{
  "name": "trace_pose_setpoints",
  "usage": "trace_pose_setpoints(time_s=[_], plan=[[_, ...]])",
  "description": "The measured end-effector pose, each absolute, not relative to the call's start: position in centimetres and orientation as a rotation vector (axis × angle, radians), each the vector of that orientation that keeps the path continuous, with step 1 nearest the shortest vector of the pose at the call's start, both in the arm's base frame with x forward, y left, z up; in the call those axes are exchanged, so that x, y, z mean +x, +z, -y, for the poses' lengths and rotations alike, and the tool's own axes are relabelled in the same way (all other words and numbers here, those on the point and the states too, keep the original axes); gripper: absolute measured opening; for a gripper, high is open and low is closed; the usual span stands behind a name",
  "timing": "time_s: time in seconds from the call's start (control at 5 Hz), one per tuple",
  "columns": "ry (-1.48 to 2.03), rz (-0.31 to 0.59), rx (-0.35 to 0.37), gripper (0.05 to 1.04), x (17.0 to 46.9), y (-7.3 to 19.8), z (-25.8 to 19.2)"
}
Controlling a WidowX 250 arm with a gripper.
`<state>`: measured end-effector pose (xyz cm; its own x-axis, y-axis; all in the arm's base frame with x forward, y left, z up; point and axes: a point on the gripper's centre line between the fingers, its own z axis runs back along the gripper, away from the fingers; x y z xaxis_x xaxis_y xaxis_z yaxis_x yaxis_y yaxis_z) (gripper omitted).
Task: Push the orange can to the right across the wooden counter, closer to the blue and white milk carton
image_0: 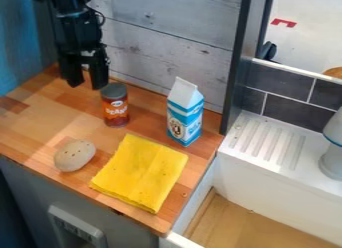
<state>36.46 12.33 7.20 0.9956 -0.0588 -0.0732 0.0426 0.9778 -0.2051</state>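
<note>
The black gripper (pixel 87 84) hangs at the upper left over the wooden counter, open, its two fingers pointing down with a gap between them and nothing held. Just right of it and slightly lower stands an upright jar (pixel 115 110) with a dark lid and an orange label. A blue and white milk carton (pixel 185 117) stands upright further right, near the back wall. The yellow cloth (pixel 141 172) lies flat towards the counter's front right. To its left rests a beige, potato-like oval object (pixel 75 155) with small dark spots.
A dark vertical post (pixel 236 62) rises at the counter's right. Beyond it are a white ridged drainboard (pixel 267 142), a dark tiled wall (pixel 284 92) and a white and grey object (pixel 332 159). A plank wall (pixel 167 37) stands behind the counter (pixel 40 112).
</note>
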Motion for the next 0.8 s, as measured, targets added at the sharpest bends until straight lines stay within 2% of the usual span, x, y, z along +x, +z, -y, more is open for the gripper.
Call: trace_pose_setpoints(time_s=[0.2, 0.4, 0.6, 0.8], plan=[[-0.069, -0.014, -0.17, 1.0, 36.7, 6.9, -12.5], [-0.126, -0.03, -0.105, 1.0, 36.3, 6.5, -13.5], [-0.214, -0.038, -0.088, 1.0, 36.1, 6.3, -13.8], [-0.267, -0.069, -0.031, 1.001, 36.0, 6.2, -14.0]])
